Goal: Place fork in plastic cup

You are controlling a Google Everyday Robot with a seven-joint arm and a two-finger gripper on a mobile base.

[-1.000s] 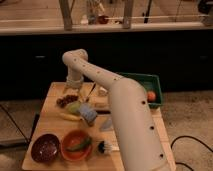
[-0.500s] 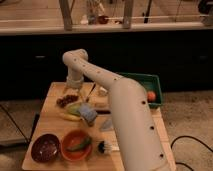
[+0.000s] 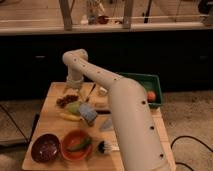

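The fork (image 3: pixel 91 93) is a thin dark stick standing tilted at the far middle of the wooden table (image 3: pixel 50 125). Just right of it sits the small cream-white plastic cup (image 3: pixel 103 91); I cannot tell whether the fork's tip is inside it. My gripper (image 3: pixel 74 91) hangs at the end of the white arm over the table's far left, just left of the fork and above a reddish-brown cluster (image 3: pixel 67 100). The arm's wrist hides most of the gripper.
A dark red bowl (image 3: pixel 45 148) and an orange bowl (image 3: pixel 76 145) holding something green stand at the front. A white-handled brush (image 3: pixel 106 146) lies beside them. A blue-white packet (image 3: pixel 88 113) and a banana (image 3: pixel 69 116) lie mid-table. A green bin (image 3: pixel 144 83) holds an orange fruit (image 3: pixel 151 96).
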